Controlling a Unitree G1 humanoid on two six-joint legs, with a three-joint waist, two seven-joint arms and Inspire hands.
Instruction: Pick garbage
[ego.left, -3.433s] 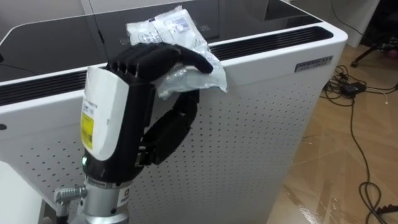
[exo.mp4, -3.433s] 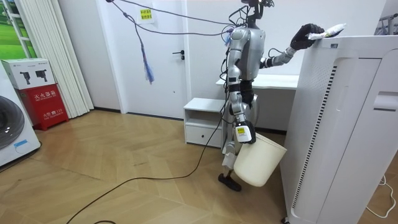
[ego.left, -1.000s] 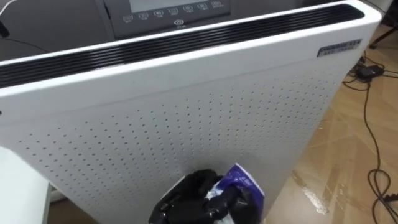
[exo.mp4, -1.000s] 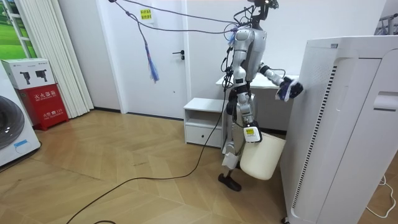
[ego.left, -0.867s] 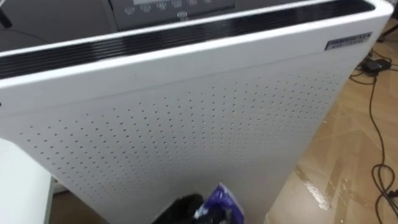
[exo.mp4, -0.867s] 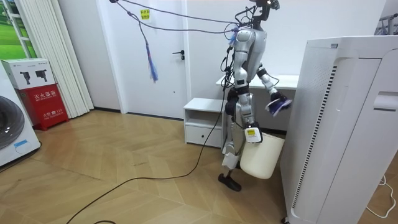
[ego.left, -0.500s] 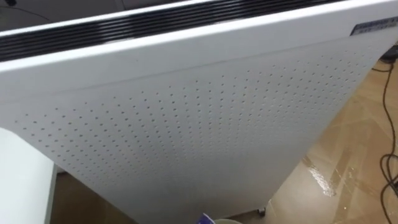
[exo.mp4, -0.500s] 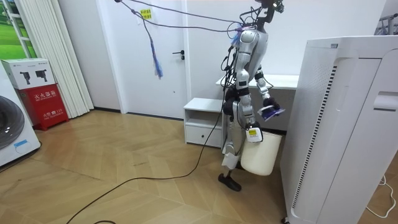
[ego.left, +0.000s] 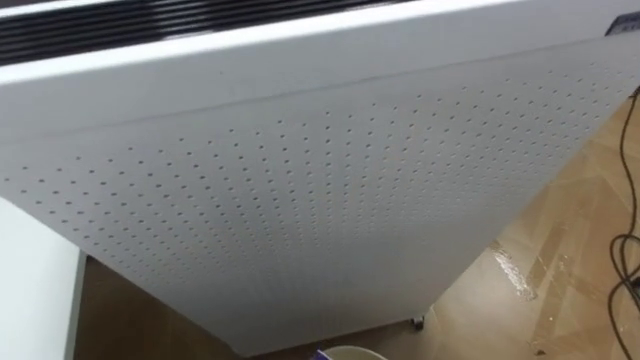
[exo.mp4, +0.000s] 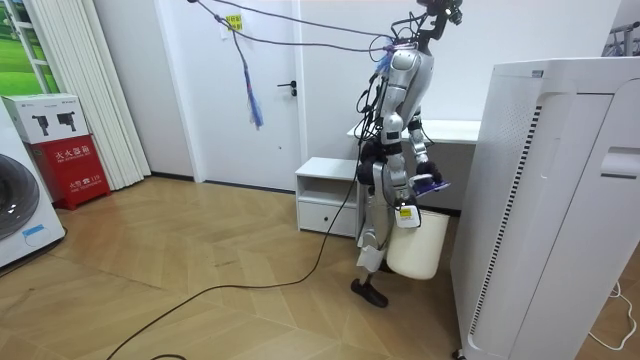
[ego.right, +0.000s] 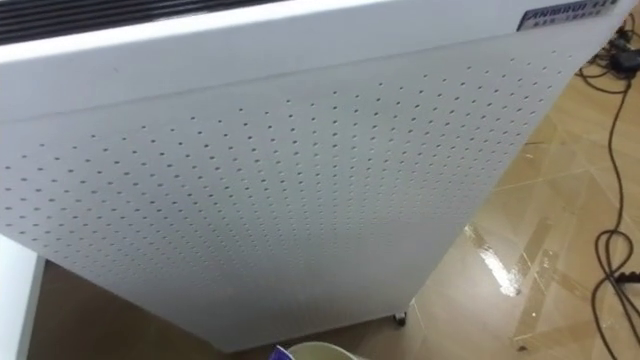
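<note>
Beside the tall white appliance (exo.mp4: 545, 200), on the wooden floor (exo.mp4: 200, 270), the robot stands with its front to the perforated side panel.

**Step in hand:** carrying the garbage (exo.mp4: 435, 183) to the bin (exo.mp4: 415, 248). The left hand (exo.mp4: 424, 177) holds the garbage at waist height, above the bin's open mouth and apart from its rim, so it is not yet inside. The left fingers look clenched on the garbage, though at this distance in the room view the hold is judged more than seen. The right hand (exo.mp4: 402, 212) grips the bin at its rim, and the bin hangs from it against the robot's legs.

**Next move:** likely to bring the left hand squarely over the opening, lower it a little and release the fingers. The bin should stay level and close, since a light scrap may drift or catch on the rim.

**The task's thing:** a small, crumpled piece of packaging, blue-violet with white. It appears thin and flimsy. A blue sliver at the bin's rim in the eye views is probably its edge.
</note>
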